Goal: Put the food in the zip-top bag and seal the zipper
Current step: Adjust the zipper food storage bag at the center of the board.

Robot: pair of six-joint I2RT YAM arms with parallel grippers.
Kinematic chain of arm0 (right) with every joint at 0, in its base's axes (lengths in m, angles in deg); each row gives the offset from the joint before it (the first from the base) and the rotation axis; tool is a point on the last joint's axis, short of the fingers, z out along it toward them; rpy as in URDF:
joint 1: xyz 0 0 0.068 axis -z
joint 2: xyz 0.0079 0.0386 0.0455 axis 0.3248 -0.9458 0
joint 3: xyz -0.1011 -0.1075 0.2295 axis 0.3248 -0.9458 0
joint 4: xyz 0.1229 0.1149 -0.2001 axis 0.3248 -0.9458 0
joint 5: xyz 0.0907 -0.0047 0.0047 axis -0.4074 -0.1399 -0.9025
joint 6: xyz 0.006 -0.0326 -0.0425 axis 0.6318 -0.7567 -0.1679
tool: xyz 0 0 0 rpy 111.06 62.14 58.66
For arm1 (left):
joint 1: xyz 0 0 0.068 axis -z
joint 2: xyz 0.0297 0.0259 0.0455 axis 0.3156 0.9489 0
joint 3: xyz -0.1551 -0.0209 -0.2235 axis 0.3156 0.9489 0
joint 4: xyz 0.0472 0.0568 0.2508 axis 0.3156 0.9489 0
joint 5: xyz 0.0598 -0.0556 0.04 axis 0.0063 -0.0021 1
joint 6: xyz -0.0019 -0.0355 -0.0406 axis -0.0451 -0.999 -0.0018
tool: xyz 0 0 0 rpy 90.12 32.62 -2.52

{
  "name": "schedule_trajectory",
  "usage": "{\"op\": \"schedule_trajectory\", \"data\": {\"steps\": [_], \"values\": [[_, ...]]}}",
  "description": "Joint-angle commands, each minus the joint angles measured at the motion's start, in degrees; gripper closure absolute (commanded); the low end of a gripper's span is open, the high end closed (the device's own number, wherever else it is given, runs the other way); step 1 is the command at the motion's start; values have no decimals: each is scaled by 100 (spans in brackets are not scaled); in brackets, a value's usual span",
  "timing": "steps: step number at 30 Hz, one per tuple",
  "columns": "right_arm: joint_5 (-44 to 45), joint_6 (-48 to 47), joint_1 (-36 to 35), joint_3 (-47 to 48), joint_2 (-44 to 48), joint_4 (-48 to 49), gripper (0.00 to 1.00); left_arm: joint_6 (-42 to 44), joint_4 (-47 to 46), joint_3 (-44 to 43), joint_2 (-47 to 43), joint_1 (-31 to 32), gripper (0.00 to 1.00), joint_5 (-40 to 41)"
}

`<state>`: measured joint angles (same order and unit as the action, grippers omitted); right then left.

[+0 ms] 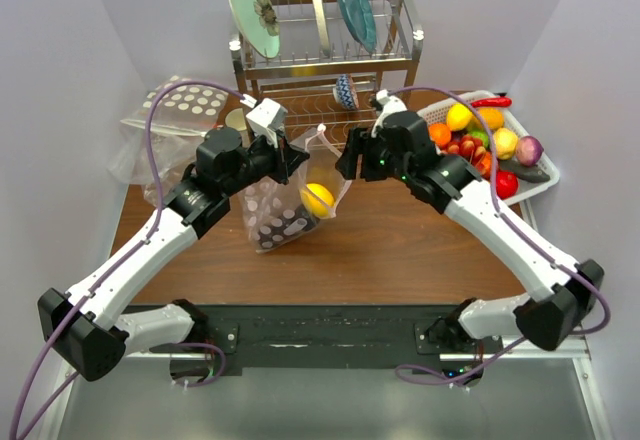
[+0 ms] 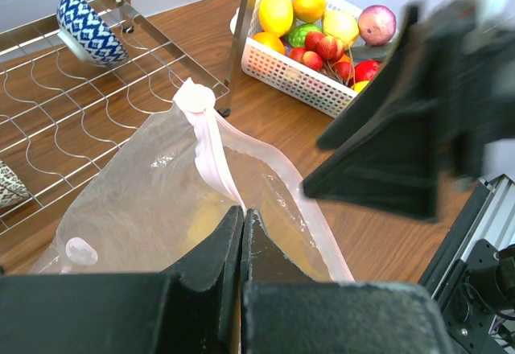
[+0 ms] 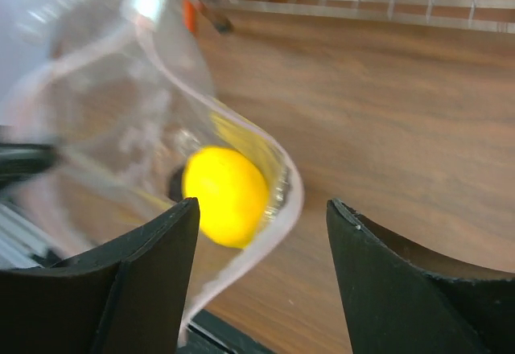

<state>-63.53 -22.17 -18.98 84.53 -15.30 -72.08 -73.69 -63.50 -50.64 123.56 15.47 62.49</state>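
Left wrist view: the left gripper has its jaws pressed together, pinching the near rim of the zip-top bag and holding it up off the table. The right gripper hangs just right of the bag's mouth with jaws spread and closing on the bag's right rim. One yellow lemon lies inside the bag, low down. The bag is clear and floppy, its mouth gaping, and the zipper runs along the edge as a pale pink strip ending in one white tab. One white basket, right of the bag, holds the other food. Behind the bag stands one wire dish rack with three upright plates and one blue patterned bowl
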Motion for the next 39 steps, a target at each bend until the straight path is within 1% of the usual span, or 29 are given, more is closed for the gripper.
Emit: {"op": "schedule_trajectory", "data": {"steps": [1,2,3,5,6,8,9,11,12,13,16,17,22,25,27,30,31,34,37,39], "values": [[95,-268,-30,144,-335,-558,34,-49,-217,-201,-34,-12,100,-42],[78,-276,-21,135,-475,-558,34,-49,-217,-201,-34,-12,100,-34],[69,-285,-30,135,-537,-576,38,-49,-217,-201,-26,-12,100,-42],[43,-294,-30,135,-695,-576,42,-40,-217,-201,-34,-12,100,-43],[25,-285,-21,135,-731,-584,51,-40,-217,-201,-43,-12,100,-42],[-63,-294,-21,109,-766,-558,65,-32,-217,-201,-34,-12,100,-42],[-106,-311,-21,109,-731,-523,77,-32,-217,-201,-34,-12,100,-42],[-160,-338,-21,100,-652,-523,92,-32,-217,-193,-34,-12,100,-51],[-142,-338,-30,117,-521,-558,98,-23,-226,-201,-17,-12,100,-51],[-107,-338,-30,144,-459,-628,100,-23,-209,-210,-8,-12,100,-51],[-10,-382,-21,582,-187,-1032,100,-31,-200,-219,36,-12,100,-69],[-2,-399,-21,975,-134,-1120,100,-32,-200,-228,62,-12,100,-86],[-518,-329,-30,2330,25,-1402,100,-84,-199,-281,124,-12,100,-349],[-407,-294,-30,2254,130,-1209,100,-111,-217,-324,185,-12,100,-560],[-310,-425,-21,2122,25,-1330,100,-111,-226,-342,177,-12,100,-640],[226,-610,-12,1850,-247,-1551,100,-58,-278,-368,28,-21,100,-728],[462,-628,-12,1614,-282,-1551,100,-49,-313,-386,-103,-21,100,-658],[701,-645,-12,1296,-309,-1560,100,-58,-323,-508,-245,-21,100,-640],[824,-663,-12,1303,-239,-1613,100,-5,-243,-632,-263,-21,100,-675],[904,-716,-12,1453,-178,-1718,100,12,-270,-545,-237,-21,100,-640]]}}
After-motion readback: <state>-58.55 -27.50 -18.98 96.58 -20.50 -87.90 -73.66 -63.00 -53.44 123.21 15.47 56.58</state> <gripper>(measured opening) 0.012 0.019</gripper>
